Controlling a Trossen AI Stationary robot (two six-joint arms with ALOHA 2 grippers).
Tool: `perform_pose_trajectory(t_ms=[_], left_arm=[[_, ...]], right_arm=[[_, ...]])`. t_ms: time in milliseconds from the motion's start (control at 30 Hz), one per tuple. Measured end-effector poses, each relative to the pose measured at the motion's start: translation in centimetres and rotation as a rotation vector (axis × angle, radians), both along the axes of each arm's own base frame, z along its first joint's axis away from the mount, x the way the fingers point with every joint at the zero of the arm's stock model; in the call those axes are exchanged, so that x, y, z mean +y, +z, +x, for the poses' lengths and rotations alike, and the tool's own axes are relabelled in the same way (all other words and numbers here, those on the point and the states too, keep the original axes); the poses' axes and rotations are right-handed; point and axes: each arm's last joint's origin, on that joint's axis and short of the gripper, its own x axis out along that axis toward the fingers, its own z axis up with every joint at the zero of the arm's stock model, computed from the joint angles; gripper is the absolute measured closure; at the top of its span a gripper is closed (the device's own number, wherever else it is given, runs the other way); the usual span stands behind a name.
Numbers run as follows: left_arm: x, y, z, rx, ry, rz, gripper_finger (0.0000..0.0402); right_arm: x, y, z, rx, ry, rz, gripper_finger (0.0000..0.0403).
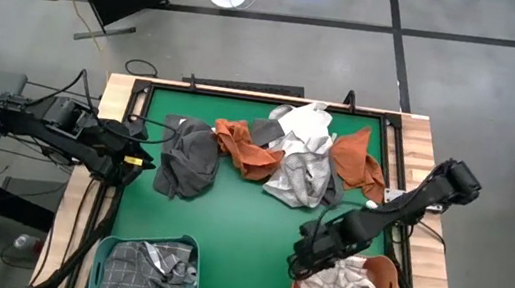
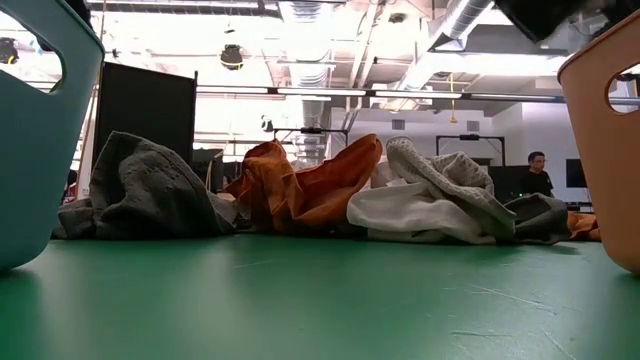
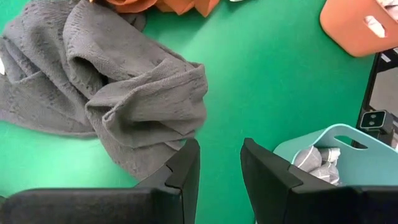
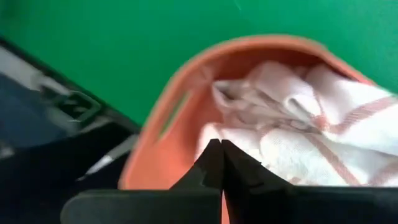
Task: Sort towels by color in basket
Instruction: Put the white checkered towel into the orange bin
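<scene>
A pile of towels lies across the far half of the green table: a dark grey one at the left, rust orange ones and white and light grey ones to its right. My left gripper hangs open just left of the dark grey towel, with nothing between its fingers. My right gripper is shut with nothing in it. It hangs over the far left rim of the orange basket, where white checked towels lie. The teal basket holds grey checked towels.
Both baskets stand at the table's near edge, teal at the left and orange at the right, with bare green mat between them. A wooden border and black frame ring the table. A person stands far back in the room.
</scene>
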Motion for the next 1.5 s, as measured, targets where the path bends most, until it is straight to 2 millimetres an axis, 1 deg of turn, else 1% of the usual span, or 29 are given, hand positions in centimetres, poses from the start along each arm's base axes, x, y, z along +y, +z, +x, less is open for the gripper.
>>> perform_pose_trajectory(t_ms=[100, 167, 233, 367, 500, 567, 667, 733, 800, 867, 1000, 1067, 1133, 1233, 1333, 1400, 1433, 1500], left_arm=[[0.0, 0.0, 0.0, 0.001, -0.003, -0.003, 0.0291], [0.0, 0.0, 0.0, 0.003, -0.012, 0.001, 0.0291], [0.0, 0.0, 0.0, 0.006, -0.024, 0.010, 0.0291], [0.0, 0.0, -0.1, 0.010, -0.025, 0.012, 0.0291], [0.0, 0.0, 0.0, 0.010, -0.030, 0.017, 0.0291], [0.0, 0.0, -0.1, 0.010, -0.038, 0.023, 0.0291], [0.0, 0.0, 0.0, 0.011, -0.040, 0.025, 0.0291], [0.0, 0.0, -0.1, 0.010, -0.040, 0.025, 0.0291], [0.0, 0.0, 0.0, 0.011, -0.039, 0.026, 0.0291], [0.0, 0.0, 0.0, 0.011, -0.039, 0.026, 0.0291], [0.0, -0.1, -0.1, 0.011, -0.032, 0.019, 0.0291], [0.0, -0.1, -0.1, 0.012, -0.031, 0.018, 0.0291], [0.0, -0.1, -0.1, 0.011, -0.030, 0.018, 0.0291], [0.0, -0.1, -0.1, 0.012, -0.036, 0.023, 0.0291], [0.0, -0.1, -0.1, 0.013, -0.041, 0.027, 0.0291], [0.0, -0.1, -0.1, 0.013, -0.042, 0.028, 0.0291], [0.0, -0.1, -0.1, 0.013, -0.042, 0.028, 0.0291], [0.0, -0.1, -0.1, 0.013, -0.042, 0.028, 0.0291]], right_arm=[[-0.6, 2.6, -1.3, -0.058, 0.005, 0.029, 0.0384], [-0.4, 3.7, -3.0, -0.041, 0.045, 0.041, 0.0384], [0.4, 4.3, -4.5, -0.040, 0.118, 0.054, 0.0375], [3.1, 5.0, -7.1, -0.057, 0.332, 0.137, 0.0333], [5.4, 5.2, -8.9, -0.030, 0.439, 0.222, 0.0267], [6.1, 5.3, -9.3, -0.042, 0.452, 0.243, 0.0224], [6.5, 5.4, -9.4, -0.070, 0.453, 0.255, 0.0160], [6.7, 5.1, -9.2, -0.082, 0.479, 0.243, 0.0126], [7.2, 4.3, -8.8, -0.088, 0.528, 0.213, 0.0107], [7.9, 3.0, -8.3, -0.080, 0.586, 0.174, 0.0103], [9.1, 0.6, -7.6, -0.040, 0.665, 0.113, 0.0121], [9.7, -0.4, -7.6, -0.016, 0.691, 0.093, 0.0140], [10.1, -0.9, -7.5, -0.007, 0.700, 0.088, 0.0169], [10.2, -0.9, -7.4, -0.018, 0.697, 0.099, 0.0233], [10.1, -0.7, -7.1, -0.042, 0.687, 0.113, 0.0313], [9.8, -0.1, -6.9, -0.066, 0.679, 0.128, 0.0364], [9.6, 0.2, -6.9, -0.081, 0.674, 0.137, 0.0375], [9.0, 0.8, -6.8, -0.094, 0.656, 0.142, 0.0375]])
